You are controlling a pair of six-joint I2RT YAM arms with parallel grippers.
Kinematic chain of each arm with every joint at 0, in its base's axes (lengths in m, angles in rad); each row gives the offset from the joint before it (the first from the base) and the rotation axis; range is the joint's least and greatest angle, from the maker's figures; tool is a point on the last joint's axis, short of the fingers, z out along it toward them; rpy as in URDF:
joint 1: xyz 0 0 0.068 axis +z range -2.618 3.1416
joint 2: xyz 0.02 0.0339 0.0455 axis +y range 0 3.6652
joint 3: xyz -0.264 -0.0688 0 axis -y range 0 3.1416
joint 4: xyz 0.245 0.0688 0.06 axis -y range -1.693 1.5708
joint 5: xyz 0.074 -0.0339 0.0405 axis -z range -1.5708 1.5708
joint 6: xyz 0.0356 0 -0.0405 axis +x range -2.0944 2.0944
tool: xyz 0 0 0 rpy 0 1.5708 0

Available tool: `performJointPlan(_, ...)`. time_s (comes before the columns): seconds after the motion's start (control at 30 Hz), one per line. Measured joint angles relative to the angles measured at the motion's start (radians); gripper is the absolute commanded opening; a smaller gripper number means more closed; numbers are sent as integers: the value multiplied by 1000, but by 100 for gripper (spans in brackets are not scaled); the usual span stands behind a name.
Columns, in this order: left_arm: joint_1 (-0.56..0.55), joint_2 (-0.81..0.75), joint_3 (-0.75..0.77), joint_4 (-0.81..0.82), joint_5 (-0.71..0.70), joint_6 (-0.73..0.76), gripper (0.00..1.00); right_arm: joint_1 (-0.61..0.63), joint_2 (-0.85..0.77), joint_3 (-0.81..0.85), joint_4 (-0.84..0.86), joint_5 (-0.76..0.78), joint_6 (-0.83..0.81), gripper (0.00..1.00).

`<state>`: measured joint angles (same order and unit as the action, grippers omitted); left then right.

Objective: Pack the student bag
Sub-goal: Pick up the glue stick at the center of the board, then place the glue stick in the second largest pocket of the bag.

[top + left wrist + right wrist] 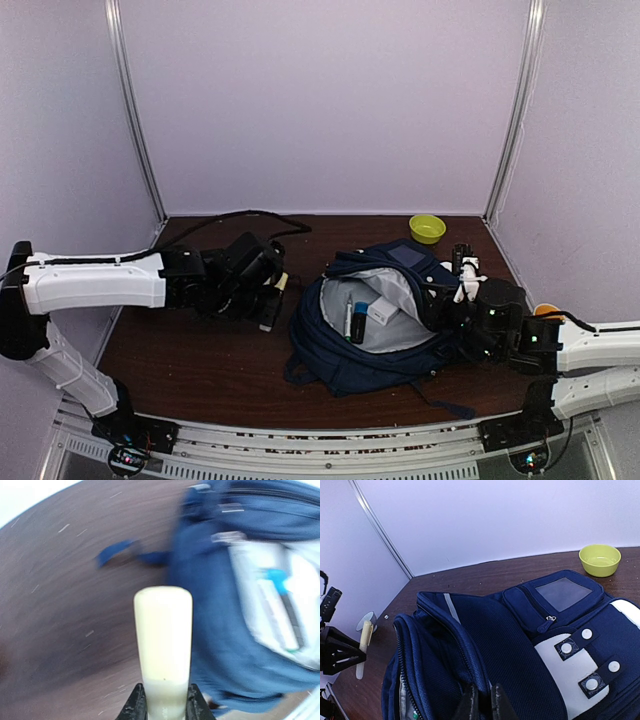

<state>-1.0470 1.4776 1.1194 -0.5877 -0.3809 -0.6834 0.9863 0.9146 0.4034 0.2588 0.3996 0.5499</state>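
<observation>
Right hand [481, 702] pinched on student bag [520, 645] rim, left hand [165, 707] clamped on cream stick [163, 630] beside it

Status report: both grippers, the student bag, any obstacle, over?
Left gripper shut on cream stick. Right gripper shut on student bag rim, bag open. Pens, white box inside. Yellow bowl behind, apart.

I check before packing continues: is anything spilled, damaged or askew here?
Nothing stands out. The student bag lies open with nothing spilled, the right gripper pinches its rim, the left gripper holds a cream stick, and the yellow bowl stands upright.
</observation>
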Motion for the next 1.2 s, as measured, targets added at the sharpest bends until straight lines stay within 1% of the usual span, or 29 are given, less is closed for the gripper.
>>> performJointPlan(0.1,-31,6,16,68,68,82,0,0,0,0,0,0,0,0)
performJointPlan(0.23,-45,34,23,145,168,153,0,0,0,0,0,0,0,0)
performJointPlan(0.33,-55,78,52,168,247,191,0,0,0,0,0,0,0,0)
performJointPlan(0.5,-71,182,138,185,354,222,0,0,0,0,0,0,0,0)
performJointPlan(0.73,-76,339,282,175,472,220,0,0,-2,0,0,-1,0,0)
performJointPlan(0.87,-76,395,325,146,482,198,0,0,-2,0,0,-1,0,0)
performJointPlan(1.0,-76,457,412,90,467,150,0,-2,-2,0,0,-1,0,0)
performJointPlan(1.2,-83,493,467,66,447,64,0,-5,-2,0,1,0,1,0)
